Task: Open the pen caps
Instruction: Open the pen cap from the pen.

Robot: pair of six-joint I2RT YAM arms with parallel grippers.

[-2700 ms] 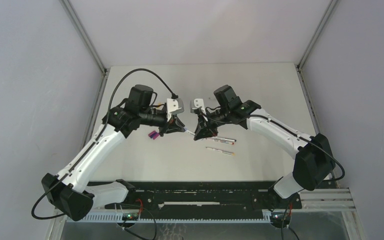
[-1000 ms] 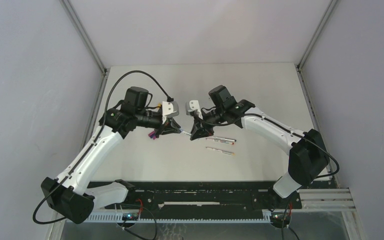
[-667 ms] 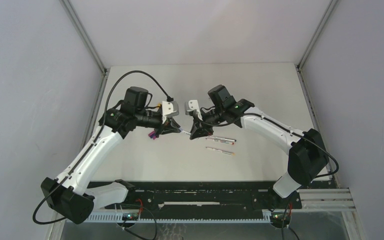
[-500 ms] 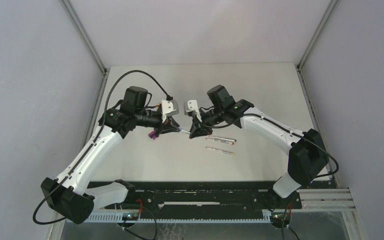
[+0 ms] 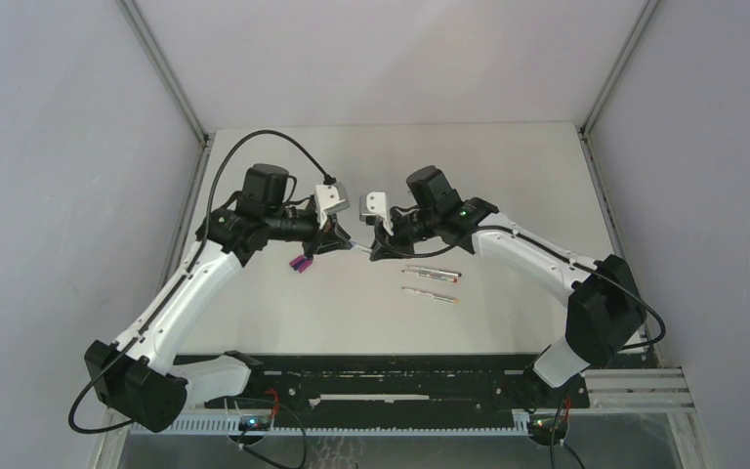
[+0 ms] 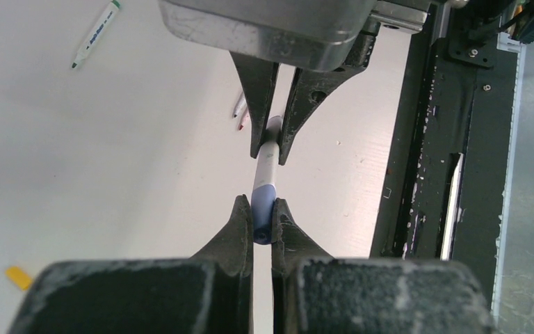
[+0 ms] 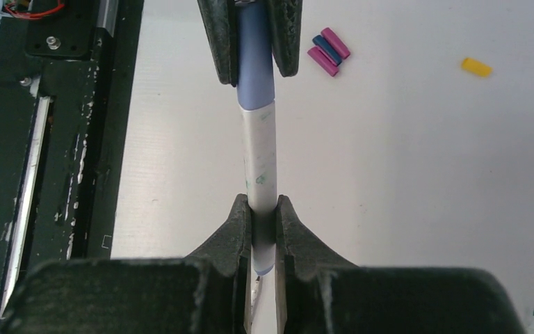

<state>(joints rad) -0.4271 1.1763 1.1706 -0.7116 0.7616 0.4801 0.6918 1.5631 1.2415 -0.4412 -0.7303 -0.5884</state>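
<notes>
A white-barrelled pen (image 6: pixel 265 167) hangs above the table between both grippers. My left gripper (image 6: pixel 262 214) is shut on its blue pen cap (image 7: pixel 255 66), which sits on the barrel. My right gripper (image 7: pixel 262 214) is shut on the white barrel near its other end. In the top view the left gripper (image 5: pixel 340 243) and right gripper (image 5: pixel 375 251) face each other tip to tip over the middle of the table. Loose magenta and blue caps (image 7: pixel 328 51) lie together on the table, also seen in the top view (image 5: pixel 300 264). A yellow cap (image 7: pixel 475 67) lies apart from them.
Three pens (image 5: pixel 432 275) (image 5: pixel 430 293) lie on the table right of the grippers. A green-tipped pen (image 6: pixel 96 35) lies farther out. The black rail (image 5: pixel 391 376) runs along the near edge, and grey walls close in both sides.
Both grippers have shifted slightly toward the far side with the pen held between them. The left gripper no longer covers part of the loose caps in the top view.
</notes>
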